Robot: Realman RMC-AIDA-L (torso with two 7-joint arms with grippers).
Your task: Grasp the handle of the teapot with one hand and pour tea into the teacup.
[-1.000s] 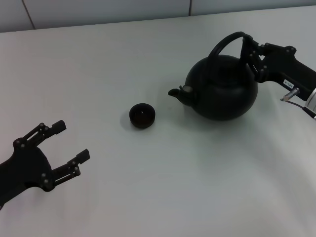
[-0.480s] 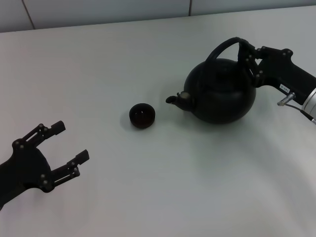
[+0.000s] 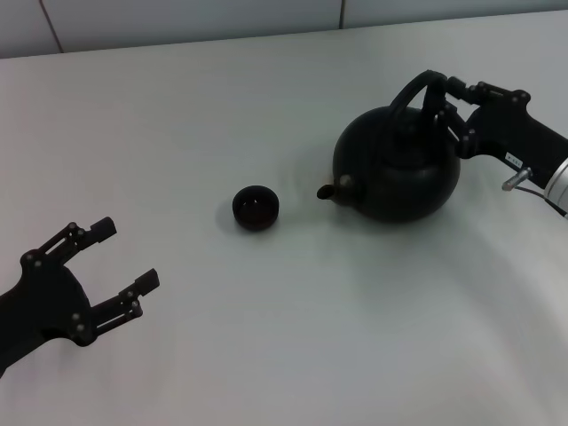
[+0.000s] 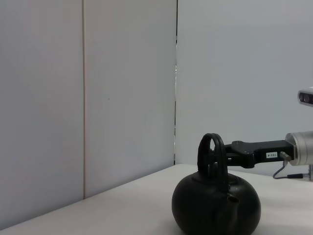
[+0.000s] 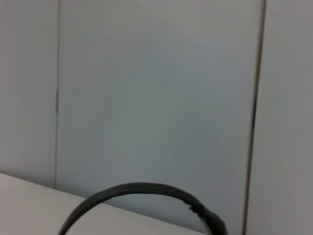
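Observation:
The matte-black teapot is at the right of the white table, its spout pointing left and forward toward the teacup. My right gripper is opening slightly on the far right end of the arched handle. The small dark teacup stands apart, left of the spout. My left gripper is open and empty near the front left. The left wrist view shows the teapot, its handle and the right gripper holding it. The right wrist view shows only the handle's arc.
A pale panelled wall runs along the table's far edge. White table surface lies between the teacup and my left gripper.
The teapot has turned in my right gripper's hold: its spout swung forward and toward the pot's right, and the handle dropped slightly. The teacup and left arm have not moved.

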